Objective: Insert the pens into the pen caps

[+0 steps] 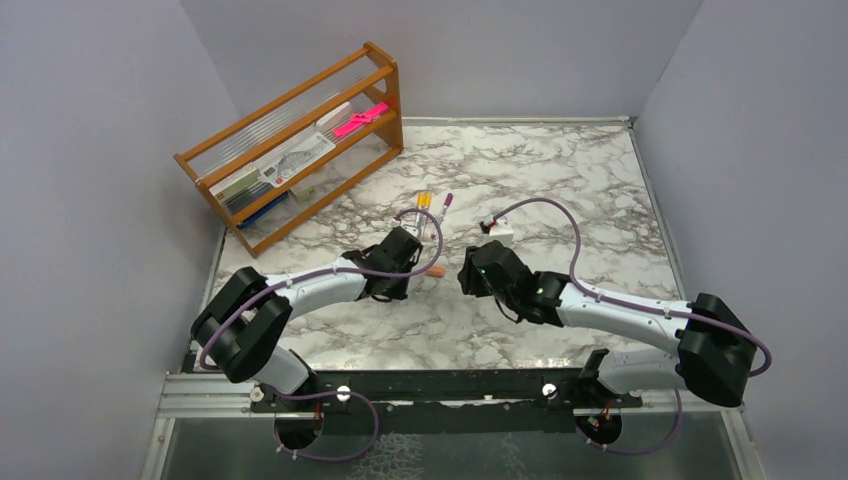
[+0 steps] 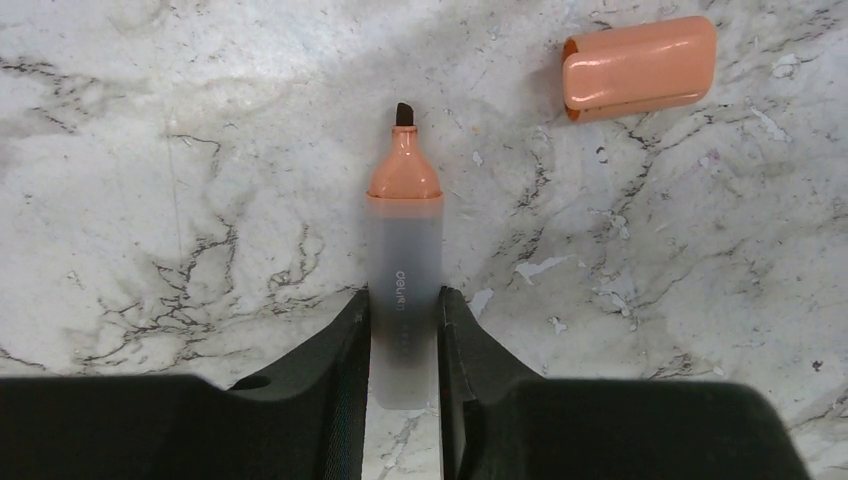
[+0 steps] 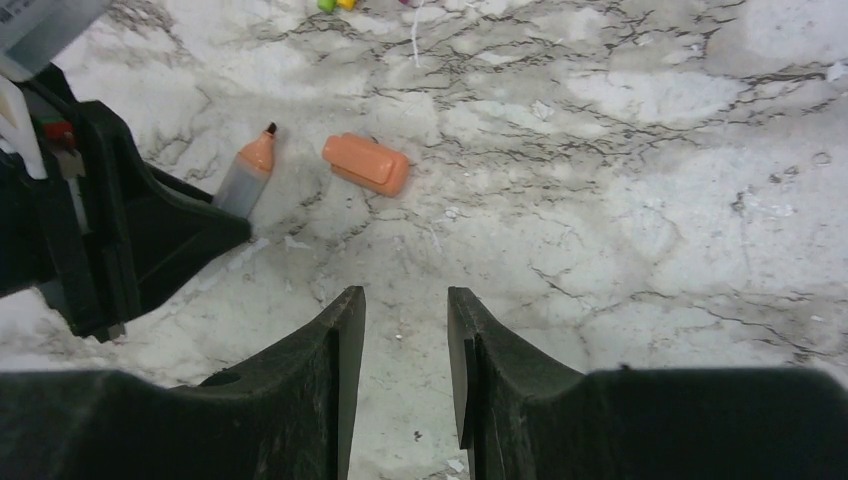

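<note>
Left gripper [image 2: 403, 335] jaws clamp frosted grey orange-tipped pen [image 2: 404, 245], lying flat on marble table [image 2: 150, 200]. Short orange pen cap [image 2: 640, 67] lies near, apart. Right gripper [image 3: 405, 320] jaws parted, empty.

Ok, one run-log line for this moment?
left pincer: clamped on orange pen barrel | orange cap: loose on table, off pen | right pincer: open, empty

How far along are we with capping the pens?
Nothing visibly capped yet. In hand: the left pincer clamps the orange pen, tip bare. Remaining: its orange cap lies loose nearby; the right pincer is open, empty. The pens farther back are too small to judge.
</note>
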### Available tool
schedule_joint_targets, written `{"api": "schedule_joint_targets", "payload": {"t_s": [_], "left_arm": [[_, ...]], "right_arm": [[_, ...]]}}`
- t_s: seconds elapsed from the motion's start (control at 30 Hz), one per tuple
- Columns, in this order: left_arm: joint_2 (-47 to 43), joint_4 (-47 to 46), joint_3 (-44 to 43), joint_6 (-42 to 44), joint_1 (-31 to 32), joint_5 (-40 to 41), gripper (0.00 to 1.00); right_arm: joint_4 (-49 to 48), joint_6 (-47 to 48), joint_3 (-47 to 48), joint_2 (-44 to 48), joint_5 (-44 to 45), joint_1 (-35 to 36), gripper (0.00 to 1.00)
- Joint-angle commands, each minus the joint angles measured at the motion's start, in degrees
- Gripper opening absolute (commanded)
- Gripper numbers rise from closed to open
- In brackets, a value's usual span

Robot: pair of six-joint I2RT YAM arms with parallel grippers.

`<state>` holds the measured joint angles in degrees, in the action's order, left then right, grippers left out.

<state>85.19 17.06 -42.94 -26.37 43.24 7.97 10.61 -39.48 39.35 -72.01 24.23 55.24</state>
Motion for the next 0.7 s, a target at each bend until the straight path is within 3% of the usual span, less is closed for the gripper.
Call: {"api": "schedule_joint_targets", "payload": {"t_s": [0.0, 0.23, 0.5, 0.67], "left_arm": [[-2.95, -1.34, 1.63, -1.0, 0.17, -4.65, 0.03], [-14.48, -7.82, 3.28, -0.44, 0.87, -9.07, 0.02], [-19.87, -13.01, 4.92, 0.7, 1.12, -11.16, 0.0], [-21.26, -13.44, 6.51, 1.27, 1.14, -7.95, 0.01]], "right_arm": [[-5.96, -5.24, -1.52, 1.9, -7.62, -2.31, 0.37], [-11.84, -9.79, -0.04, 0.27, -14.31, -4.62, 0.54], [-14.4, -7.52, 5.07, -5.87, -16.88, -4.62, 0.55], [-10.52, -3.91, 8.37, -8.31, -12.29, -4.89, 0.53]]}}
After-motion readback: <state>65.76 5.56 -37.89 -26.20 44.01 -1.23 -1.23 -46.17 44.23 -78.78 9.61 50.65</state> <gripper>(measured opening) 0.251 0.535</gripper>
